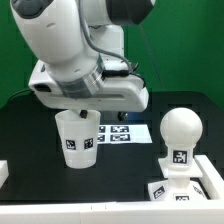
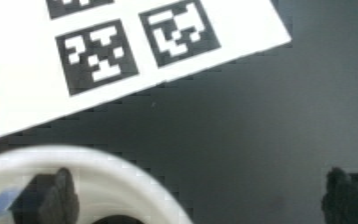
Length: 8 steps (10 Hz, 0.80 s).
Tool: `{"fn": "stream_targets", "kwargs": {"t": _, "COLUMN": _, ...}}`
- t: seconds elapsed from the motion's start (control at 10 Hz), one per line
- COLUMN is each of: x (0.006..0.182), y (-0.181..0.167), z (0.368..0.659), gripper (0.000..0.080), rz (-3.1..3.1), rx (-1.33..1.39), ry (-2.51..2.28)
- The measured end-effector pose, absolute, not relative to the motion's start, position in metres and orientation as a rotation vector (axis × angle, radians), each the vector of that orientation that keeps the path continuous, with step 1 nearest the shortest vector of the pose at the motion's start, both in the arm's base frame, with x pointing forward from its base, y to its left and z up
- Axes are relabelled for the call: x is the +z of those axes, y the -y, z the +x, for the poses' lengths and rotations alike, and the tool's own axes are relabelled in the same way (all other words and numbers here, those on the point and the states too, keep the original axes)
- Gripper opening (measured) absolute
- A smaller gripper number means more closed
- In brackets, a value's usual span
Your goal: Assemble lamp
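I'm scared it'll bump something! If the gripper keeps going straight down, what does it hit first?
Probably the shade, on its rim: one fingertip sits over it. The other looks over bare table.

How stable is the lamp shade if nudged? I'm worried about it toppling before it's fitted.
The shade is probably light and stiff: it looks like a thin-walled, hollow white cup. It stands with its wide mouth up on the narrower end, so a sideways push near the rim would likely tip it, and it might then roll.

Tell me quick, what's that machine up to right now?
Tool open, right above shade, not gripping. Bulb already standing in base, at the exterior view's right. Marker board behind shade; nothing in the way.
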<state>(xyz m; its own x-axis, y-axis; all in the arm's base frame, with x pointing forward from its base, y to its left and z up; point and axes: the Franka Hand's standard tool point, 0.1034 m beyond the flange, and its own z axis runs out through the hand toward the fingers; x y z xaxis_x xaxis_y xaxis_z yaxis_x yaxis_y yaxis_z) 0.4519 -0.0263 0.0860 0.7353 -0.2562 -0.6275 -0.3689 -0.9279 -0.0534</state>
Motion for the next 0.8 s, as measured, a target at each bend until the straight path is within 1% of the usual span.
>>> {"fn": "stream_targets", "kwargs": {"t": 0.2, "x": 0.0826, "y": 0.0285, "z": 0.456, "gripper": 0.0699, "rz": -2.779, "rx": 0.924, "ry": -0.507}}
{"fn": "stream_targets", "kwargs": {"t": 0.5, "x": 0.0822, "y": 0.0286, "z": 0.4557, "gripper": 0.0699, "rz": -2.779, "rx": 0.926, "ry": -0.507}}
{"fn": "stream_targets", "kwargs": {"t": 0.6, "x": 0.0821, "y": 0.0286, "z": 0.4556, "gripper": 0.0559, "rz": -2.778, "rx": 0.926, "ry": -0.507}}
{"fn": "stream_targets", "kwargs": {"t": 0.7, "x": 0.082, "y": 0.0286, "z": 0.4556, "gripper": 0.0559, "rz": -2.778, "rx": 0.927, "ry": -0.507}}
{"fn": "stream_targets", "kwargs": {"t": 0.8, "x": 0.0818, "y": 0.0286, "z": 0.4555, "gripper": 0.0423, "rz": -2.778, "rx": 0.927, "ry": -0.507}}
